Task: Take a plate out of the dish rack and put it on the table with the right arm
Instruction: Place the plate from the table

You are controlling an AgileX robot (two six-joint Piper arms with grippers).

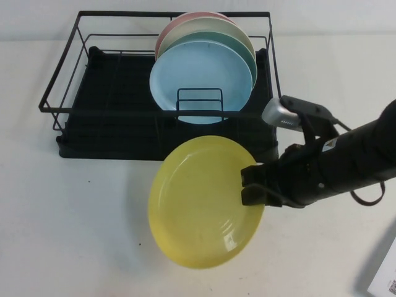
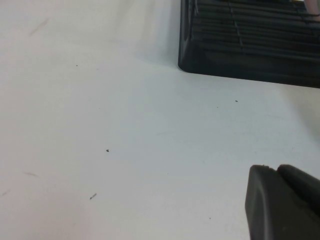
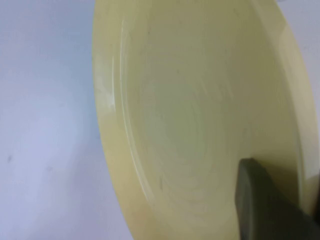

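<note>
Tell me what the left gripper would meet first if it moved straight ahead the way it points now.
Probably the dish rack; only bare table lies between it and the left gripper, though depth is unclear. The right gripper holds the yellow plate above the table, outside that line.

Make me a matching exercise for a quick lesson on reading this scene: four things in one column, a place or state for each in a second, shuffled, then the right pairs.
Things:
1. yellow plate
2. light blue plate
3. dish rack
4. left gripper

Places or states:
A. standing upright at the front of the stack in the rack
B. over bare table, holding nothing
C. clamped at its rim by the right gripper, out in front of the rack
D. at the far side of the table, plates in its right part

Pairs: 1-C, 2-A, 3-D, 4-B
</note>
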